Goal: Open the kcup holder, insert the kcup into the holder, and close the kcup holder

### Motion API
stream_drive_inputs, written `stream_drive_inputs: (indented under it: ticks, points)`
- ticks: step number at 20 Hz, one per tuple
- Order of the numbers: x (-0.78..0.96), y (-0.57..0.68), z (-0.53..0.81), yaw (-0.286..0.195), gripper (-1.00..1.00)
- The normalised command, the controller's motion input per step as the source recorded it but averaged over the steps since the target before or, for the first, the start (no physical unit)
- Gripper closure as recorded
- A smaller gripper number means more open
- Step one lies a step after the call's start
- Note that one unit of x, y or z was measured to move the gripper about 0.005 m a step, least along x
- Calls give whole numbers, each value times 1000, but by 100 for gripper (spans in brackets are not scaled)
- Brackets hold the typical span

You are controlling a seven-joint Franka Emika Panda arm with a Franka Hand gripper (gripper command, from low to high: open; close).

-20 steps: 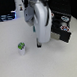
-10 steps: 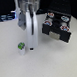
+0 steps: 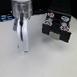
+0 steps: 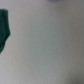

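Arm (image 3: 22, 27) now covers the spot where the pod stood; you can't see the pod, nor tell whether the gripper (image 3: 22, 47) grasps it. Holder (image 3: 57, 27) sits right of it, apparently shut.

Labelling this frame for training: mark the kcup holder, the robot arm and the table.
kcup holder (image 3: 57, 28), exterior view, on its black front face.
robot arm (image 3: 22, 27), exterior view, on its white lower body.
table (image 3: 48, 61), exterior view, on bare white surface.
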Motion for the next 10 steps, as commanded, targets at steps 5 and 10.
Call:
stream_drive_inputs:
  ticks: [5,10]
  points:
    - [-75,-404,-336,-293,-100]
    - [-115,-269,-290,-254,-100]
